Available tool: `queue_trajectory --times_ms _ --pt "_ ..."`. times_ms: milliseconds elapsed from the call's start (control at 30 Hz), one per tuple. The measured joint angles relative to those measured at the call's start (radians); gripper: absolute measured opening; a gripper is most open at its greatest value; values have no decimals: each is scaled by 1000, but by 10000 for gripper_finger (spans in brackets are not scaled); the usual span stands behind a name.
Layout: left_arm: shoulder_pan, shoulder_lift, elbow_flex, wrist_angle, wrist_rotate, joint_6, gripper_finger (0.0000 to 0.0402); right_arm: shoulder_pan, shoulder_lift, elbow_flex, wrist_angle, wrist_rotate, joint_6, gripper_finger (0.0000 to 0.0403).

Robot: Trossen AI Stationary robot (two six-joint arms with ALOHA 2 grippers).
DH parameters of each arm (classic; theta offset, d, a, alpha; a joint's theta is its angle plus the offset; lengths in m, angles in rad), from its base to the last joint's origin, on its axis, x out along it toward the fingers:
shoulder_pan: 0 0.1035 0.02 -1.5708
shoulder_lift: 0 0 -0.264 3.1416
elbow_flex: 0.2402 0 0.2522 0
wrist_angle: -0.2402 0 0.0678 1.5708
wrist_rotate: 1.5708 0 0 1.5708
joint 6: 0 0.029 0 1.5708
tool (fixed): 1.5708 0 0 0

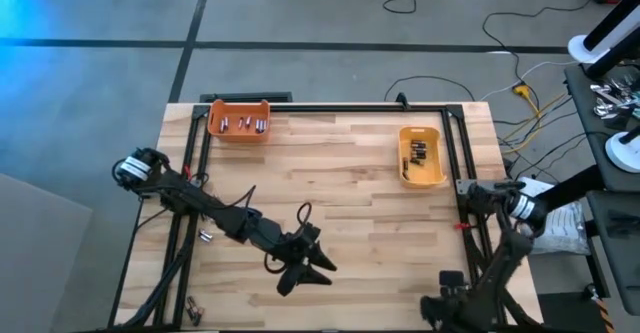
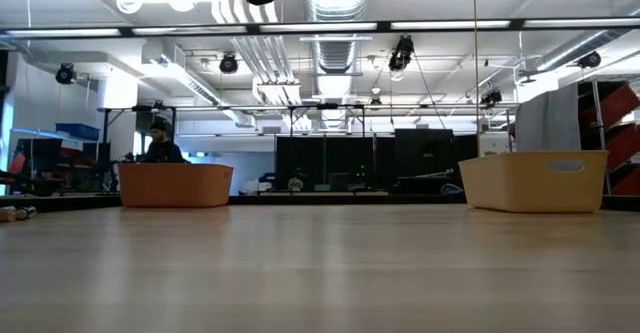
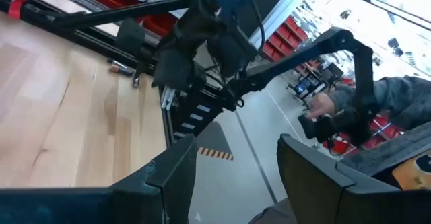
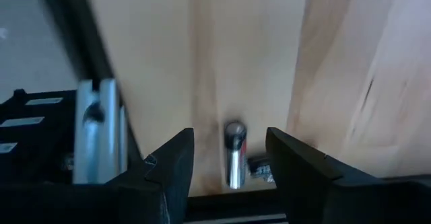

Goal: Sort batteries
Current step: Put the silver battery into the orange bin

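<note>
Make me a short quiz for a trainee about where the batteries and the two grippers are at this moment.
1. True or false: the orange bin is empty.
2. What lies between the fingers of the right gripper? A: a battery. B: a screw. C: nothing.
3. Which gripper has nothing between its fingers?

Key
1. False: it holds several batteries.
2. A: the battery lies on the table, and the fingers stand apart on either side of it.
3. The left gripper, which is open.
</note>
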Motion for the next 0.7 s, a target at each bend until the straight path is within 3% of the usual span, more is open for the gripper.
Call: queue_trajectory --times_ms 367,700 --pt "-8 -1 0 -28 0 -5 185 90 -5 -31 -3 98 21 152" --pt "-27 -1 0 -43 -1 -29 185 79 -4 -71 51 78 19 121"
